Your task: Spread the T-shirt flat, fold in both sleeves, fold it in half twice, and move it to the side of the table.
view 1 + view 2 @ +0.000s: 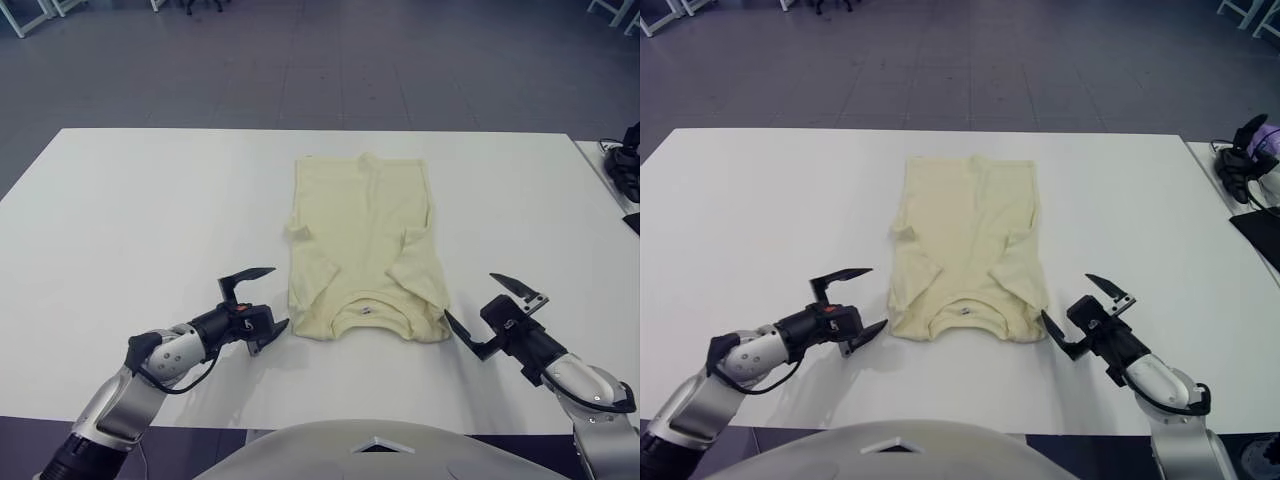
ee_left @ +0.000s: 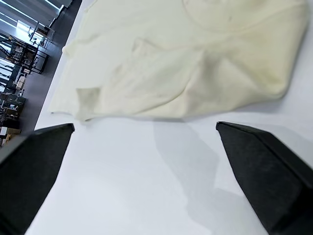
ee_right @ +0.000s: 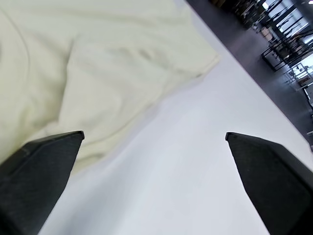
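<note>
At frame centre, a pale yellow cotton T-shirt (image 1: 365, 245) is laid flat, sleeves tucked. The left gripper (image 1: 278, 296) and right gripper (image 1: 470, 295) are held spread-fingered beside its lower corners, likely for half-folding.

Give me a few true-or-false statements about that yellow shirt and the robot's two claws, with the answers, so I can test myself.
1. The T-shirt lies on the white table with both sleeves folded in. True.
2. The left gripper is clamped on the shirt. False: it is open beside the shirt and holds nothing.
3. The right gripper is open. True.
4. The collar is at the end of the shirt farthest from the robot. False: it is at the near end, between the two grippers.
5. The shirt is already folded in half. False: it lies at full length.
</note>
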Robot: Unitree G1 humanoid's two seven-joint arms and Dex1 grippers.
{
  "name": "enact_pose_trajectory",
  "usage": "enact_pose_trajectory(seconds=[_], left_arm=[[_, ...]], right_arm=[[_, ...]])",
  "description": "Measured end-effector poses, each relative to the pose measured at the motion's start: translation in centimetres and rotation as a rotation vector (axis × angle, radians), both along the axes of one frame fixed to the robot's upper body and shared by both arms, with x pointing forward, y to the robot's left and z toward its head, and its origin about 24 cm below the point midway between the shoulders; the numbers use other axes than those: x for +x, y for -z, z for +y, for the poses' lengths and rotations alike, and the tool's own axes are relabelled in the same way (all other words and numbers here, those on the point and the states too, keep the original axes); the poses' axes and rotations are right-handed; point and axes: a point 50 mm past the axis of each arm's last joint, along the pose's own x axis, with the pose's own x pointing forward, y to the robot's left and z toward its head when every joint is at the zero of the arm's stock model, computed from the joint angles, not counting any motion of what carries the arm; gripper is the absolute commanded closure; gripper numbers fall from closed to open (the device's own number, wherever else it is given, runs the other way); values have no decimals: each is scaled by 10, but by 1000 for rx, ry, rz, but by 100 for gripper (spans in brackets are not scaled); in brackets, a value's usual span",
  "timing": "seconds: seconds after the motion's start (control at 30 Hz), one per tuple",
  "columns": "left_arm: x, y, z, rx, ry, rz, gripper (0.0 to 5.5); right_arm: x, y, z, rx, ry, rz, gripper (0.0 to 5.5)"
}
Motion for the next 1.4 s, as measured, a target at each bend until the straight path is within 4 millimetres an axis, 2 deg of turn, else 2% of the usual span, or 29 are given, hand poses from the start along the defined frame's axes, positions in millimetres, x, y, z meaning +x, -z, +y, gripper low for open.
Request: enact_pose_trajectory(seconds=[0.07, 0.17, 0.3, 0.4, 0.5, 0.67, 0.83, 1.0, 1.23, 1.4], left_arm=[[-3, -5, 4, -2, -20, -8, 10], [-10, -17, 1, -41, 3, -30, 10], [-25, -12, 0, -52, 64, 31, 10], [-28, -8, 2, -29, 102, 44, 10], [-20, -3, 7, 15, 119, 40, 10], [-10, 0, 5, 15, 139, 23, 10], [-5, 3, -3, -9, 164, 14, 10], [-3, 4, -8, -7, 206, -5, 10], [6, 4, -9, 10, 299, -29, 10], [14, 3, -9, 37, 382, -17, 10]], right_arm=[[1, -8, -5, 4, 0, -19, 12], [-9, -7, -12, -14, -17, 33, 12], [-30, 1, -13, -129, -137, 97, 12], [-35, 5, -15, -222, -234, 103, 12], [-36, 14, -12, -273, -322, 110, 12], [-20, 24, 4, -274, -408, 39, 12], [-12, 35, 10, -252, -353, -54, 12], [-24, 41, 12, -252, -279, -124, 12], [-53, 37, 2, -267, -282, -117, 12], [-46, 35, -18, -311, -292, -111, 12]])
